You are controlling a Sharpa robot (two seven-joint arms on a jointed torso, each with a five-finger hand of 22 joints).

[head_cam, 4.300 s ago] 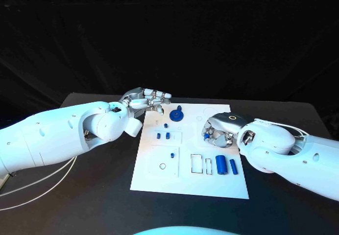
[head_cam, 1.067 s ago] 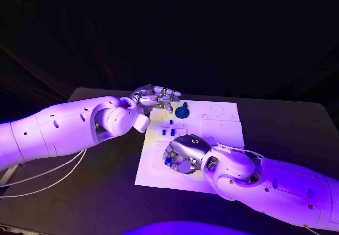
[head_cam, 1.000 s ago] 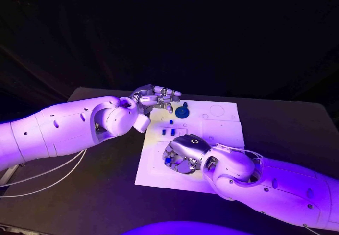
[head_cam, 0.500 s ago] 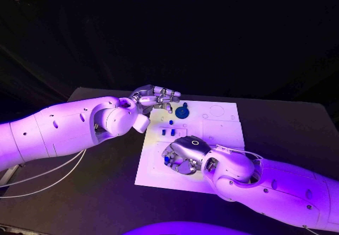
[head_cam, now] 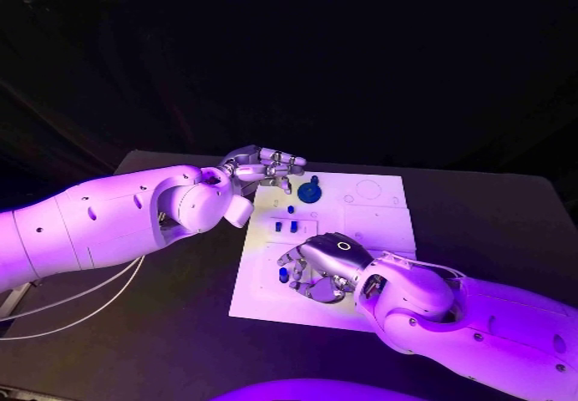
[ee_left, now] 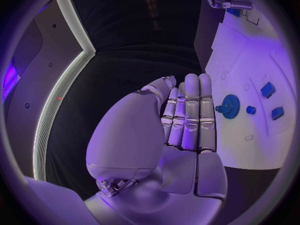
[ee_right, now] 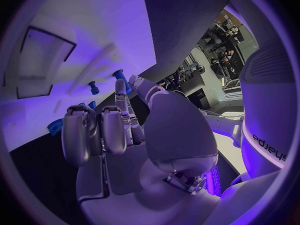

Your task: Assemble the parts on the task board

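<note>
- While the board (head_cam: 379, 219) lies flat mid-desk (head_cam: 180, 334), the left robot hand (head_cam: 263, 168) hangs over its far left corner, fingers straight and held together, nothing in it.
- Left wrist view: same left robot hand (ee_left: 187, 115) sits off the board edge, not touching the board; blue gear (ee_left: 230, 105) on the board just past the fingertips.
- Gear (head_cam: 311, 192) sits near the board's far edge, right beside the left robot hand.
- Two small blue pegs (head_cam: 284, 225) stand side by side mid-board; one more small peg (head_cam: 291, 209) between them and the gear.
- Right robot hand (head_cam: 316, 269) is over the near left part of the board, fingers curled down toward it.
- A blue peg (head_cam: 283, 274) sits at its fingertips; can't tell if it's pinched or just touched.
- Right wrist view: right robot hand (ee_right: 119, 130) with fingers bent in, blue pegs (ee_right: 94, 87) on the board beyond them.
- Rectangular recess (ee_right: 44, 60) in the board, well away from the fingers.
</note>
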